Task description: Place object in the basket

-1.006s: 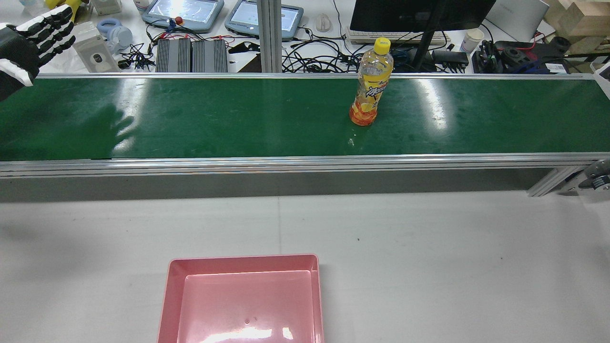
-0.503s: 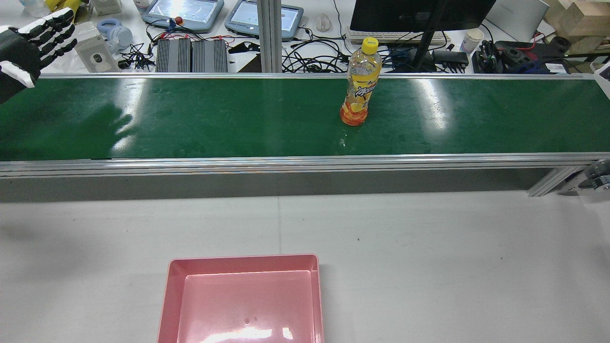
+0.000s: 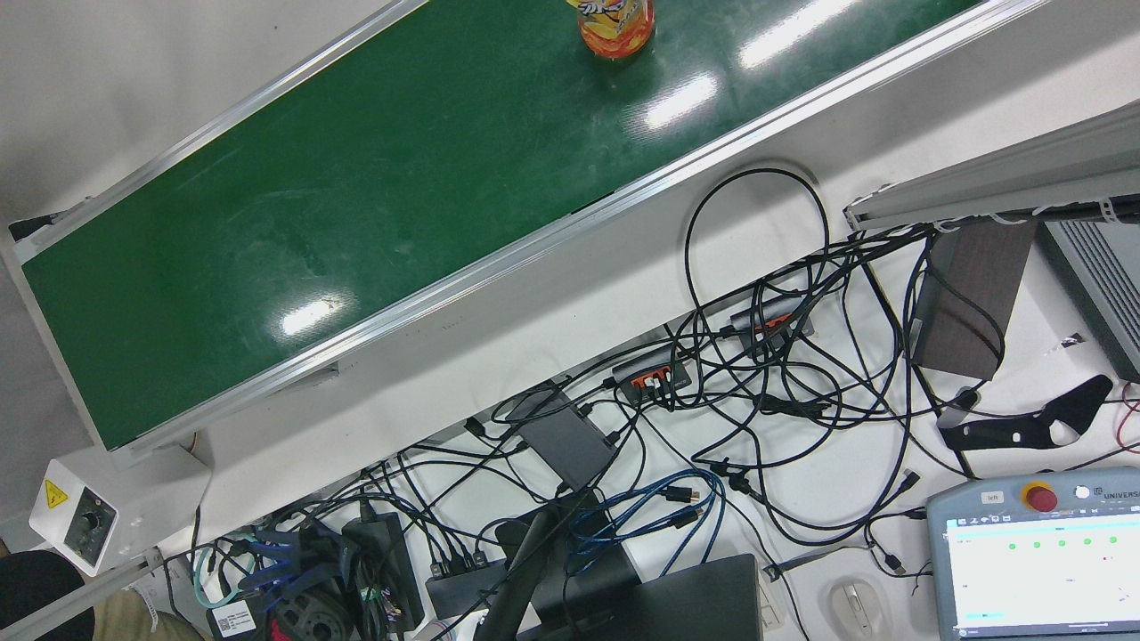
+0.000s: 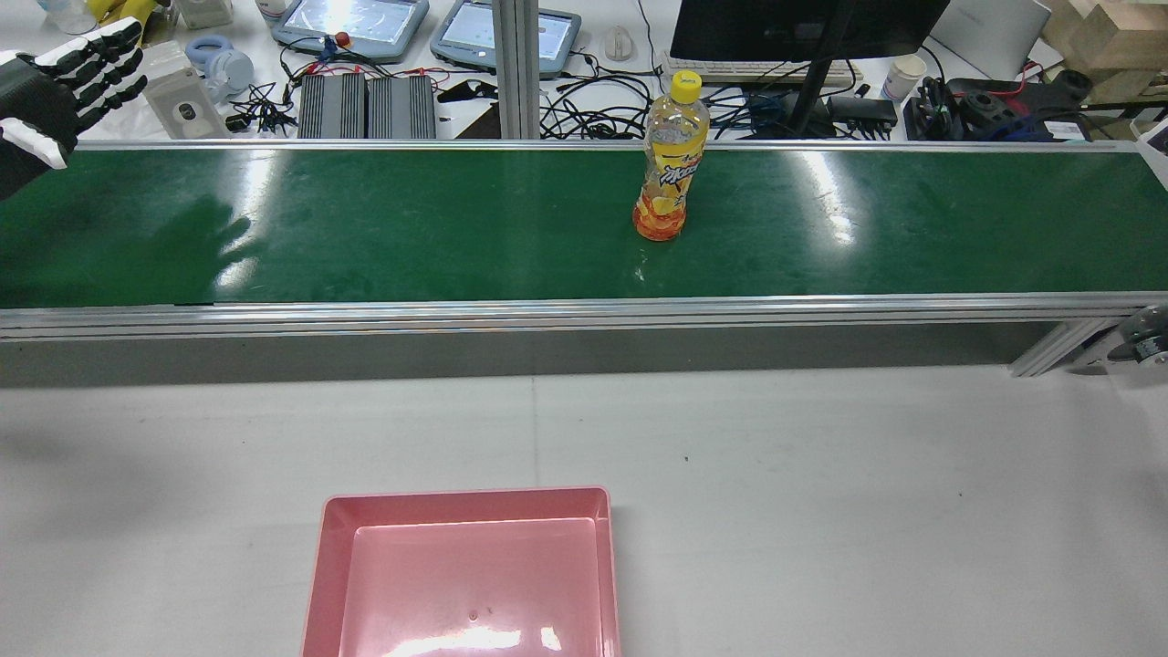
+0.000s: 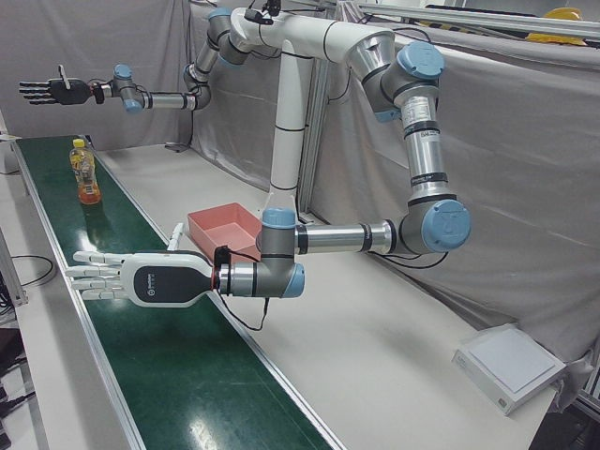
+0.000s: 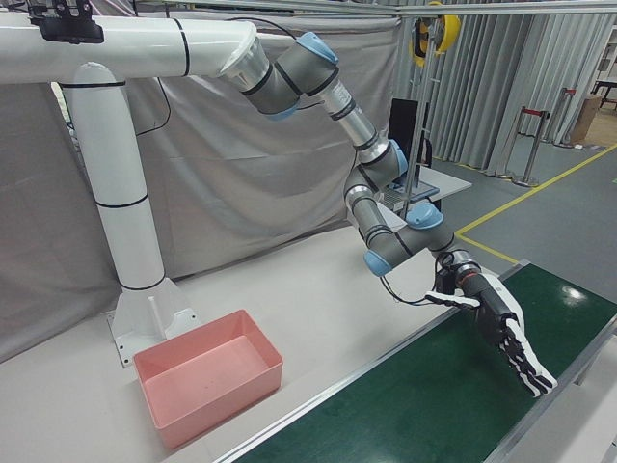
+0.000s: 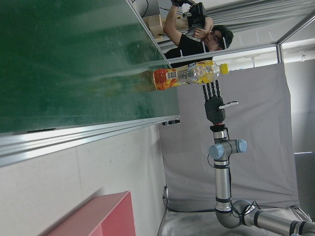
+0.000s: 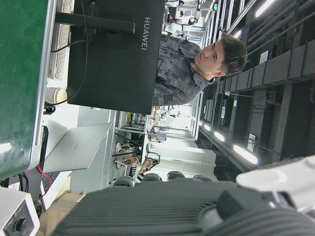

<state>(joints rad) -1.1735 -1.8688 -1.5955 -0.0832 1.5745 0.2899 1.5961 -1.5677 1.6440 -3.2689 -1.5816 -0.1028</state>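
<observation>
The bottle (image 4: pixel 671 160), yellow-capped with an orange drink in it, stands upright on the green conveyor belt (image 4: pixel 411 228), about midway along it and near the middle of its width. The pink basket (image 4: pixel 461 502) sits on the white table (image 4: pixel 821 502) on the robot's side of the belt, well apart from the bottle. The left hand (image 4: pixel 55 82) hangs above one end of the belt, fingers spread flat, holding nothing. Beyond the bottle, the right hand (image 5: pixel 47 91) is raised over the other end, also stretched open and bare
</observation>
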